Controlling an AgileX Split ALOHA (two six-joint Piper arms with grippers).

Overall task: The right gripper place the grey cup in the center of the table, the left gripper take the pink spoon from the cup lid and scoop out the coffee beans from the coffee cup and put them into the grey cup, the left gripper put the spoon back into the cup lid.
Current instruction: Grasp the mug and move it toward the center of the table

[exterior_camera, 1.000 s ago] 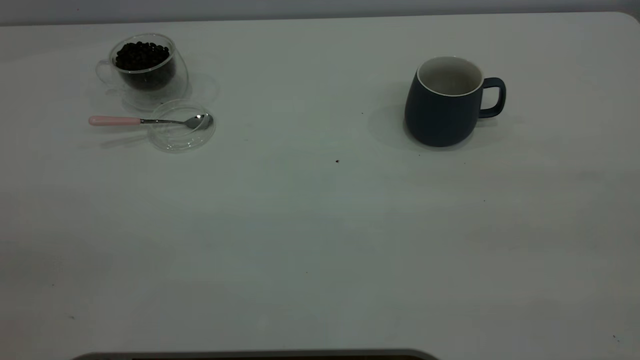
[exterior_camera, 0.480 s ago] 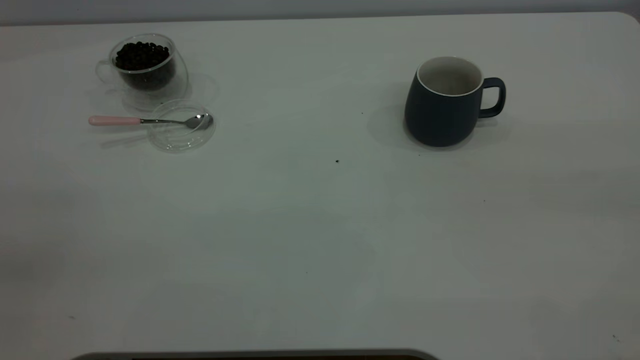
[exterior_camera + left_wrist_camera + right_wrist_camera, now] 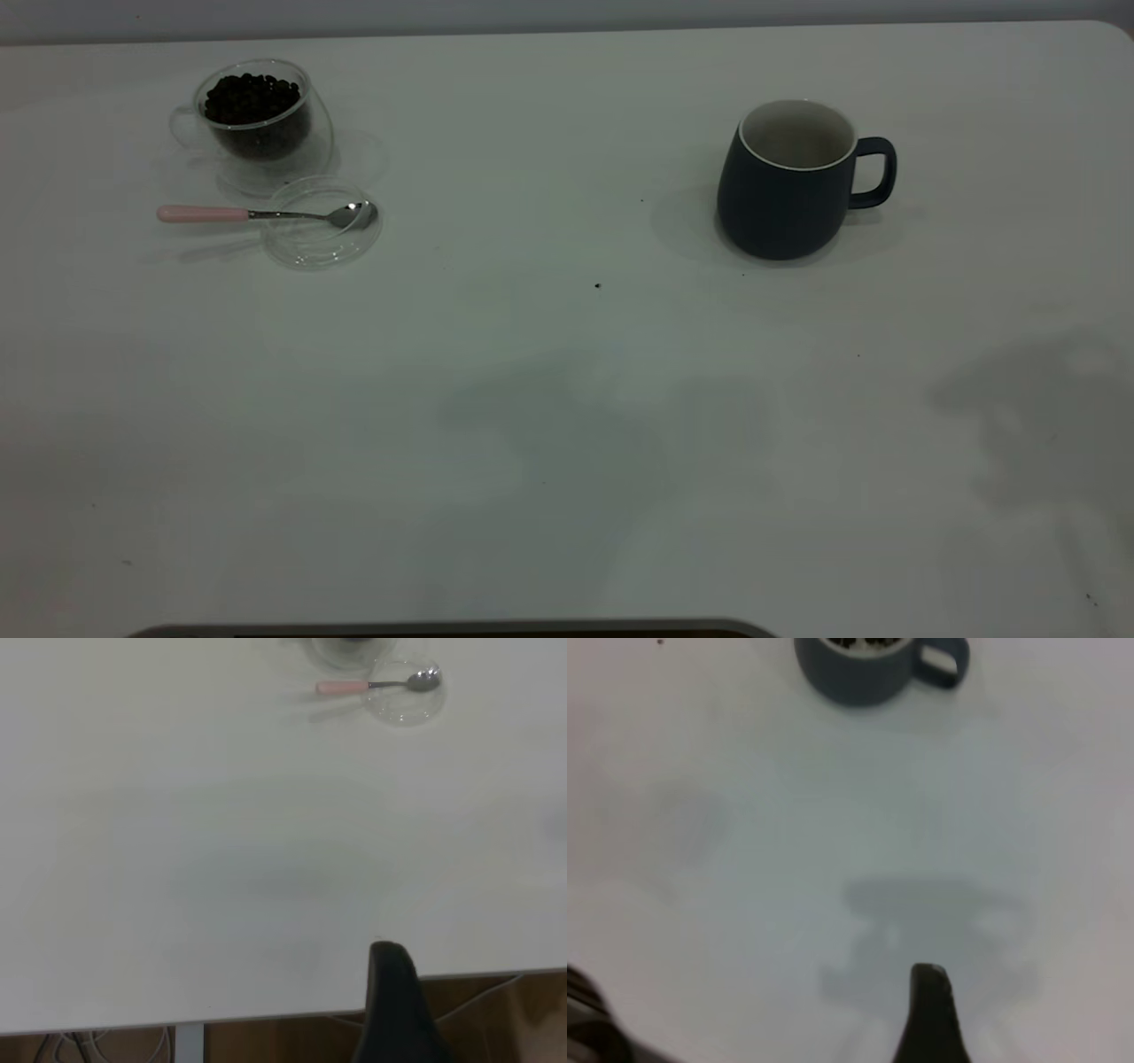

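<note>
Grey cup [image 3: 787, 186] upright on table [image 3: 567, 425], far from coffee cup [image 3: 257, 120].

Pale grey wall [image 3: 567, 13] runs behind the far table edge. Wooden floor [image 3: 496, 1019] shows below the near edge, with cables [image 3: 80, 1047] and a white leg [image 3: 189, 1043].

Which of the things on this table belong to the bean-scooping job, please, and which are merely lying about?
Belonging to the job:
- dark blue-grey ceramic mug, upright at the right
- clear glass cup holding dark coffee beans
- pink-handled metal spoon, its bowl resting on the round clear glass lid

Lying about:
- only tiny dark specks on the white table
</note>
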